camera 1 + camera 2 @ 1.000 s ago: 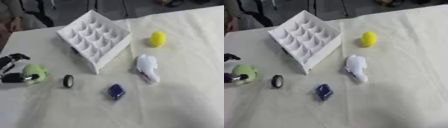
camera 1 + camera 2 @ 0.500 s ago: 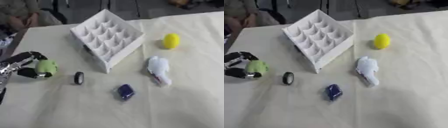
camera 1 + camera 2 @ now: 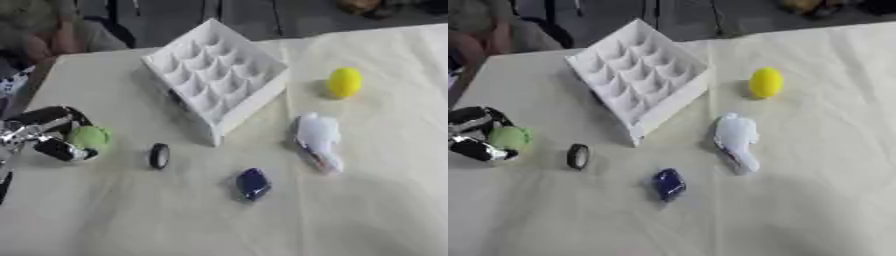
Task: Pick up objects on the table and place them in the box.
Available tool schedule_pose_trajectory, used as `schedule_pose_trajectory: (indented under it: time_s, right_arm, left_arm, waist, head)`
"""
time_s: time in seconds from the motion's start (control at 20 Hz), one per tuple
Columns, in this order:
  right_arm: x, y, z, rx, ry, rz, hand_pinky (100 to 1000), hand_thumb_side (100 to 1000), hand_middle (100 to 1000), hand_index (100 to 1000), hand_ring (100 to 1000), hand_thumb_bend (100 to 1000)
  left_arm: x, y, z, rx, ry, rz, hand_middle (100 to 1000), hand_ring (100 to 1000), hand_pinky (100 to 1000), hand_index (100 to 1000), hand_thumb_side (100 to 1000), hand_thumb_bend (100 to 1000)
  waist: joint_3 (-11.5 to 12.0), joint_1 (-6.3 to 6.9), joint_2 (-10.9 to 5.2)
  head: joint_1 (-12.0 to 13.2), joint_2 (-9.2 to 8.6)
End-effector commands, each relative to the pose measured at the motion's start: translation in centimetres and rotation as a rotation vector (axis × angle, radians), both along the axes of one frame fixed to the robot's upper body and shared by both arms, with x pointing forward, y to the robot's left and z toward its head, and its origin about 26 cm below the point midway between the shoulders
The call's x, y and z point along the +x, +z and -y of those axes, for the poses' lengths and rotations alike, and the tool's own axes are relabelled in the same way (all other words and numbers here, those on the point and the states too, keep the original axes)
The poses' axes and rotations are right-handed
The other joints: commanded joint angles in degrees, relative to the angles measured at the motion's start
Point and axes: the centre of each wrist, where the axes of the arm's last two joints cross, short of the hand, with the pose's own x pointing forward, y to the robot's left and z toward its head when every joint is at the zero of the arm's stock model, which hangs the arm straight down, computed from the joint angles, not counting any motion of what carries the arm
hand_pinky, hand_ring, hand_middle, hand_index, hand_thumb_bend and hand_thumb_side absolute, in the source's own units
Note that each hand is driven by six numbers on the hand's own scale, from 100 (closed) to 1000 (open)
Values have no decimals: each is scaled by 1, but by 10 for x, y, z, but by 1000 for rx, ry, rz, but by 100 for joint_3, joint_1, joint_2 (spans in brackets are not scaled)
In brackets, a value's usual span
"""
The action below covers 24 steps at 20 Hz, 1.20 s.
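— Since a second ago, has anything on the cloth actually shifted?

— Only the view: the whole scene sits further right in both eyes, so the head has turned. The objects keep their layout. The left hand (image 3: 48, 135) still sits at the left edge with its fingers and thumb now closed round the green ball (image 3: 89, 137).

— Is the ball off the table?

— That cannot be told; the ball sits between the black fingers, close to the cream tablecloth (image 3: 376, 200).

— Where is the box?

— The white box (image 3: 215, 76), divided into a grid of small compartments, stands tilted in the upper middle, one corner pointing toward the robot. Every compartment that shows looks unfilled.

— And the other objects?

— A small black ring (image 3: 159, 155) stands on edge just right of the green ball, near the box's lower corner. A dark blue object (image 3: 253, 183) lies below the box, toward the middle of the cloth. A white object (image 3: 318, 139) with a narrow end pointing down and right lies right of the box, apart from it. A yellow ball (image 3: 344, 82) rests further up and right, well apart from the blue piece.

— The right hand?

— It shows in neither eye view.
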Motion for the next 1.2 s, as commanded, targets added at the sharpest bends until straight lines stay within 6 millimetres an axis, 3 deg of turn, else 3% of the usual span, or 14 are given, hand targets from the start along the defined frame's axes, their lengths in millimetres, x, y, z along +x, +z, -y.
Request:
schedule_pose_trajectory:
  time_s: [0.05, 0.1, 0.25, 0.5, 0.55, 0.75, 0.95, 1.2]
  right_arm:
    - [-1, 10, 0, -16, 9, 32, 536, 793, 654, 770, 581, 183]
    - [-1, 10, 0, -17, 9, 32, 536, 793, 654, 770, 581, 183]
    - [-1, 10, 0, -18, 8, 31, 536, 794, 654, 770, 581, 180]
    - [-1, 10, 0, -17, 8, 31, 537, 793, 654, 770, 581, 180]
    - [-1, 10, 0, -17, 8, 30, 537, 793, 654, 770, 581, 180]
    - [-1, 10, 0, -18, 9, 28, 537, 793, 654, 770, 581, 180]
    - [-2, 9, 0, -19, 13, 22, 537, 794, 654, 770, 581, 179]
    - [-2, 8, -2, -22, 27, 14, 537, 794, 654, 770, 581, 177]
  left_arm:
    - [0, 16, -10, 74, 22, -2, 287, 249, 361, 407, 114, 100]
    - [0, 18, -10, 77, 25, 16, 287, 249, 361, 407, 114, 100]
    - [4, 25, -7, 71, 26, 96, 162, 121, 235, 294, 179, 100]
    - [10, 43, -1, 35, 8, 190, 144, 101, 223, 274, 202, 100]
    - [12, 47, 1, 26, -3, 206, 133, 100, 211, 257, 257, 100]
    - [22, 82, 13, -72, -101, 312, 129, 100, 210, 248, 300, 100]
    - [37, 128, 34, -157, -220, 494, 132, 100, 235, 247, 323, 100]
    - [58, 162, 59, -243, -281, 676, 176, 141, 286, 288, 320, 100]
  waist:
    - [-3, 70, -76]
    - [-5, 72, -79]
    - [-13, 74, -90]
    - [-23, 77, -102]
    - [-27, 77, -106]
    - [-38, 80, -120]
    - [-62, 87, -154]
    - [-110, 85, -187]
  head:
    - [-41, 29]
    - [-59, 29]
    - [-130, 29]
    - [-171, 29]
    - [-163, 29]
    - [-132, 29]
    - [-108, 29]
    - [-50, 29]
